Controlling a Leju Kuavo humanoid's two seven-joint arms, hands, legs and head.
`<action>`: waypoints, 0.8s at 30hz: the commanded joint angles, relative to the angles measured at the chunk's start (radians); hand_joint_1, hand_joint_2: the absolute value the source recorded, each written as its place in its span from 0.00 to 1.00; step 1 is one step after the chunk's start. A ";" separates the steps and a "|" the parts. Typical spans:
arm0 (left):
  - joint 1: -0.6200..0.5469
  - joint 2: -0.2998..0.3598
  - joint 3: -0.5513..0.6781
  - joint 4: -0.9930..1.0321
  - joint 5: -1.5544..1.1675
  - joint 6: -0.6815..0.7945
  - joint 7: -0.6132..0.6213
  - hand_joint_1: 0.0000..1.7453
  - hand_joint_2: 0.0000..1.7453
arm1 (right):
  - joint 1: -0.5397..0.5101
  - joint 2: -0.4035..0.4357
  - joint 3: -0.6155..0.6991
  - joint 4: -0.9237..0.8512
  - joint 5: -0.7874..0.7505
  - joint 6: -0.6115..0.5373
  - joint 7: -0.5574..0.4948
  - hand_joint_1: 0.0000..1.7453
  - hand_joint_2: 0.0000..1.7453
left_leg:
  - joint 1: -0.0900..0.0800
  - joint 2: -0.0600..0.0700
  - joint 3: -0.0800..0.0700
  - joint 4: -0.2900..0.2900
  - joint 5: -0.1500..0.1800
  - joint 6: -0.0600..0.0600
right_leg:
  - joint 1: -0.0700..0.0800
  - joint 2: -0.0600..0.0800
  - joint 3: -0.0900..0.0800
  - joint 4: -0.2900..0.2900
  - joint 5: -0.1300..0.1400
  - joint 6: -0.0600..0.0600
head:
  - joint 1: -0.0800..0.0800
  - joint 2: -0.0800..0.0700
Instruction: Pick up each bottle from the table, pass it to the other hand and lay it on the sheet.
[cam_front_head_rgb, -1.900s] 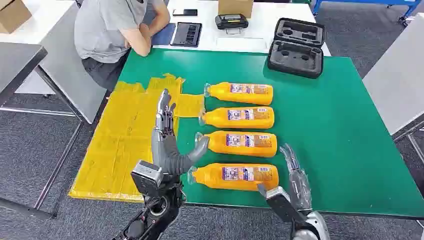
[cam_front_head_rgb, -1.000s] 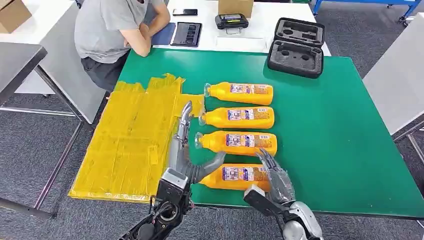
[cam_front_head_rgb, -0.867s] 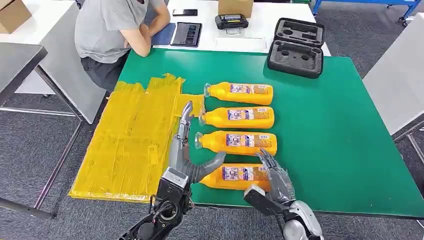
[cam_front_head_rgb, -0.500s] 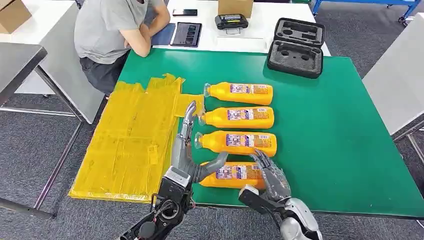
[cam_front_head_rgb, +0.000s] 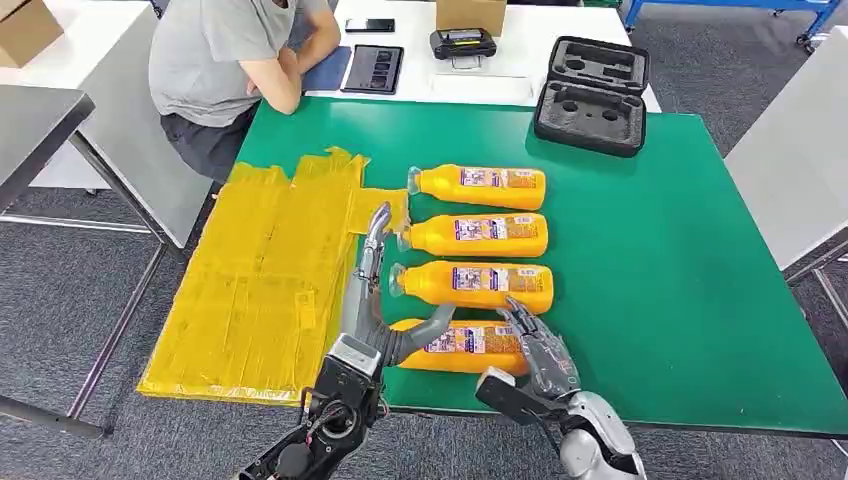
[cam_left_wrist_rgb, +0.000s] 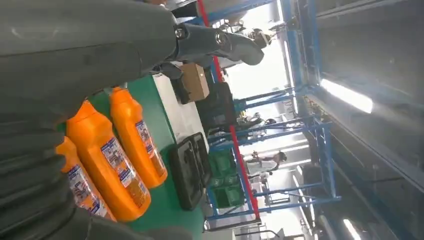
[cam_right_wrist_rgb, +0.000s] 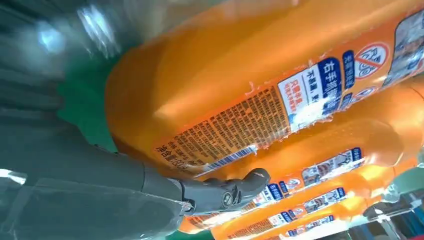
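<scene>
Lying on its side at the green table's (cam_front_head_rgb: 690, 300) near edge, the nearest bottle (cam_front_head_rgb: 462, 347) is touched near its base by the open right hand (cam_front_head_rgb: 538, 352). The left hand (cam_front_head_rgb: 372, 300) waits, fingers spread, beside the neck. Three more bottles lie beyond; the yellow sheet (cam_front_head_rgb: 260, 275) covers the left edge. The pickup appears under way — next comes gripping and lifting, then passing leftward.
</scene>
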 joint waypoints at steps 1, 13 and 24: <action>-0.039 0.026 -0.030 0.056 0.001 -0.005 0.003 0.00 1.00 | -0.014 -0.019 0.019 0.076 -0.004 0.014 0.012 0.00 1.00 | 0.000 0.000 0.005 -0.001 -0.001 -0.001 | 0.000 0.000 0.005 -0.002 -0.001 -0.001 | 0.000 0.000; -0.039 0.026 -0.030 0.056 0.001 -0.005 0.003 0.00 1.00 | -0.014 -0.019 0.019 0.076 -0.004 0.014 0.012 0.00 1.00 | 0.000 0.000 0.006 -0.002 -0.002 -0.001 | 0.001 0.000 0.007 -0.002 -0.002 -0.002 | 0.000 0.000; -0.039 0.026 -0.030 0.056 0.001 -0.005 0.003 0.00 1.00 | -0.014 -0.019 0.019 0.076 -0.004 0.014 0.012 0.00 1.00 | 0.001 0.000 0.004 -0.001 -0.001 -0.001 | 0.001 0.000 0.005 -0.001 -0.001 -0.001 | 0.000 0.000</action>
